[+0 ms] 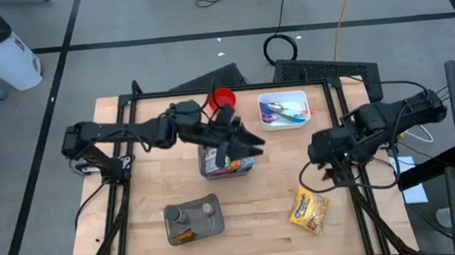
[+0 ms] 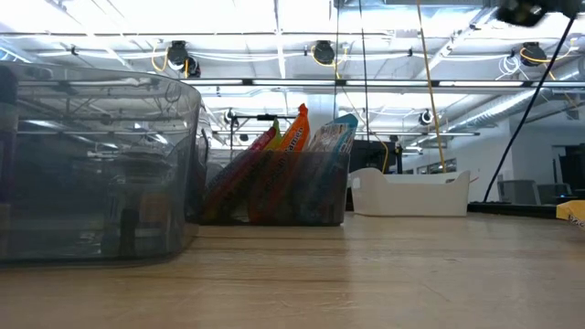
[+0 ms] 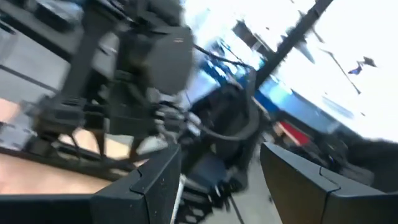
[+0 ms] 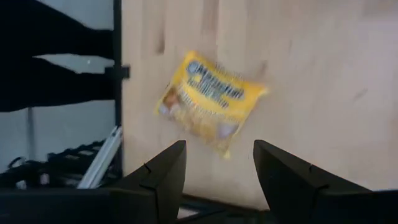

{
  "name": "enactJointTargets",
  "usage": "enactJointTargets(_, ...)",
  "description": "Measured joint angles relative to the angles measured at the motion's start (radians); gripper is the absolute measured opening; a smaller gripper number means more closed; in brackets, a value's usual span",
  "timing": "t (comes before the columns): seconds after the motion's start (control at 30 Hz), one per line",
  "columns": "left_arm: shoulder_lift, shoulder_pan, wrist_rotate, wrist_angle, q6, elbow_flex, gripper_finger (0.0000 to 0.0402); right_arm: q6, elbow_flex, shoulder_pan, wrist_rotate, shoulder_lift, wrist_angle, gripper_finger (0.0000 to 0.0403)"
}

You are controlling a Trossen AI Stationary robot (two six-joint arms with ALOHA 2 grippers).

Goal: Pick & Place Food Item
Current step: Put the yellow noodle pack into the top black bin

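Here we see the right gripper point(image 4: 214, 180) hanging above the yellow packet point(image 1: 310, 209), which lies flat near the table's point(image 1: 252, 224) front right edge; its fingers stand apart with nothing between them and touch nothing. The left gripper point(image 3: 221, 180), over the bin point(image 1: 227, 162) at the table's middle, is likewise parted and empty.

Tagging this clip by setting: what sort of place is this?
Probably a robotics lab or workshop: a wooden table framed by two arms, cables across a taped floor, and exposed ceiling lights.
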Motion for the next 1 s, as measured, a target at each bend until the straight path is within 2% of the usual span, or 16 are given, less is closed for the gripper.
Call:
enactJointTargets(0.13, 0.0, -0.025, 0.046, -0.055, 0.024, 0.0, 0.023, 0.142, -0.168, 0.072, -0.011, -0.076, 0.109, 0.0183)
enactJointTargets(0.33, -0.003, -0.071, 0.037, -0.124, 0.02, 0.0, 0.023, 0.384, -0.457, 0.159, -0.012, -0.19, 0.477, 0.0183)
enactJointTargets(0.57, -0.003, -0.11, 0.037, -0.21, 0.011, 0.0, 0.023, 0.584, -0.741, 0.167, -0.012, -0.195, 0.882, 0.0183)
enactJointTargets(0.77, -0.003, -0.113, 0.037, -0.232, -0.013, 0.0, 0.023, 0.613, -0.825, 0.116, 0.034, -0.18, 0.889, 0.0183)
enactJointTargets(1.0, -0.003, -0.114, 0.037, -0.234, -0.035, 0.0, 0.023, 0.549, -0.834, 0.067, 0.095, -0.125, 0.907, 0.0183)
